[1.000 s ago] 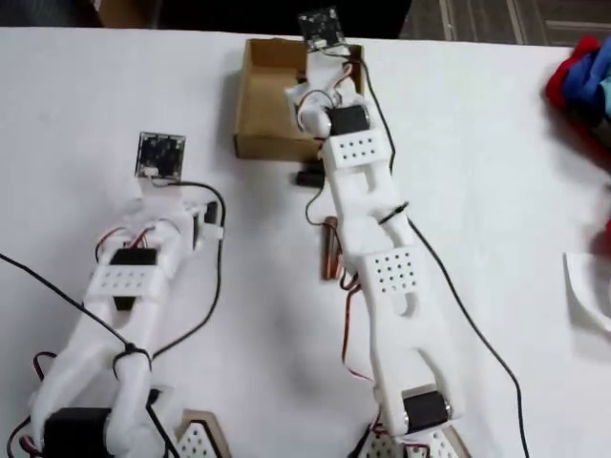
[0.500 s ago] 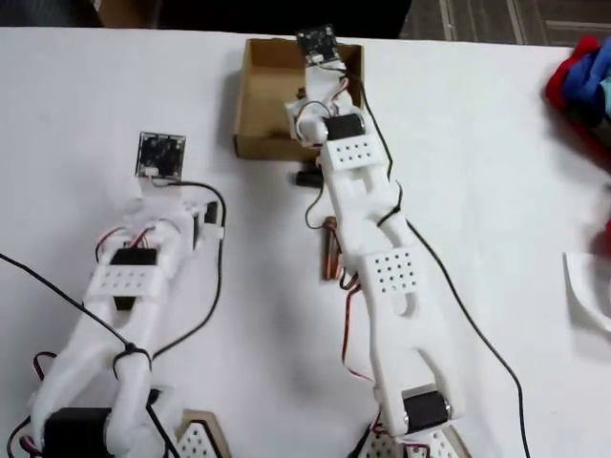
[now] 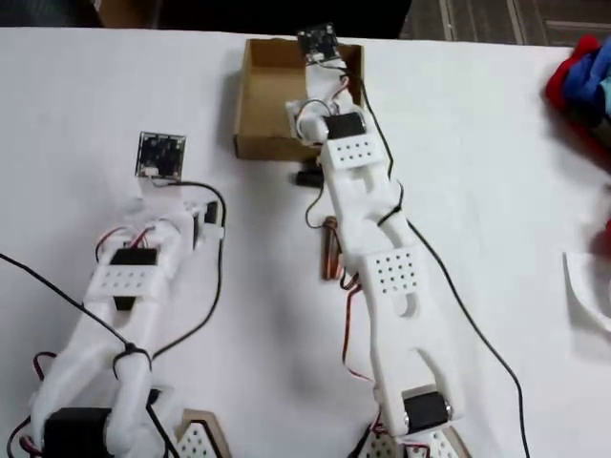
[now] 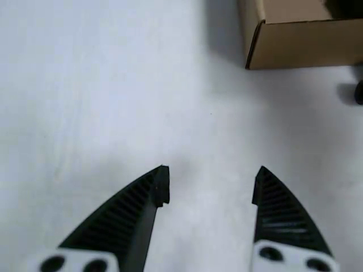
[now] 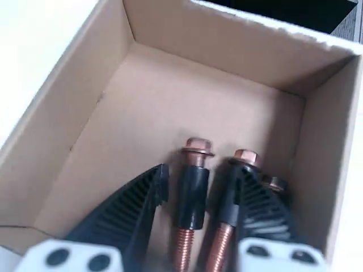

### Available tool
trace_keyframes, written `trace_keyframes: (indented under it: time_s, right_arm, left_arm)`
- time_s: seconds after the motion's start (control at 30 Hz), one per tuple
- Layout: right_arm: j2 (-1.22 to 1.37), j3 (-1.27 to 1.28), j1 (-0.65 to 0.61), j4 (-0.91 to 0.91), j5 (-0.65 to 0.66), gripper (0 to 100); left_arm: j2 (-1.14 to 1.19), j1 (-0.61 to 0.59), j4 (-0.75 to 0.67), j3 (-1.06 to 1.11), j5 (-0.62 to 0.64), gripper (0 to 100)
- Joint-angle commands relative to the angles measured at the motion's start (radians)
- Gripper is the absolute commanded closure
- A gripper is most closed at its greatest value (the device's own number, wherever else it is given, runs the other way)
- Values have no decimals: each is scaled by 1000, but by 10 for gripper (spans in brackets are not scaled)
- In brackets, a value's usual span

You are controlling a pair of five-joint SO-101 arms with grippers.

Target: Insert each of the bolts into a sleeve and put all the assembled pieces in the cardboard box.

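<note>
In the right wrist view my right gripper (image 5: 203, 180) is open inside the cardboard box (image 5: 227, 45). A copper bolt in a black sleeve (image 5: 191, 192) lies on the box floor between its fingers. A second sleeved bolt (image 5: 237, 170) lies beside it, partly behind one finger, and a third bolt head (image 5: 276, 183) peeks out by the box wall. In the high view a bare copper bolt (image 3: 329, 248) and a black sleeve (image 3: 307, 177) lie on the table beside the right arm (image 3: 358, 181). My left gripper (image 4: 211, 184) hangs open over bare table.
The cardboard box (image 3: 272, 95) stands at the table's far middle; its corner (image 4: 300, 42) shows ahead of the left gripper. Coloured cloth (image 3: 582, 76) and a white object (image 3: 587, 291) lie at the right edge. Cables trail beside both arms.
The right arm's wrist has shifted slightly toward the near side over the box. The left arm has not moved.
</note>
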Motion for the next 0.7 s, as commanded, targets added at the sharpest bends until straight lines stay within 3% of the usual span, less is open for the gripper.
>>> trace_keyframes:
  time_s: [0.0, 0.23, 0.4, 0.67]
  right_arm:
    - [-22, -5, 8, 2, 0, 850]
    - [-56, -95, 8, 56, 0, 865]
    - [-114, -226, 8, 295, 9, 865]
    - [-136, -354, -2, 591, 221, 868]
  left_arm:
    - [-29, -9, -18, -2, 2, 748]
    - [-29, -9, -18, -1, 0, 748]
    - [-29, -9, -18, -1, 0, 748]
    - [-31, -15, -18, -2, 0, 748]
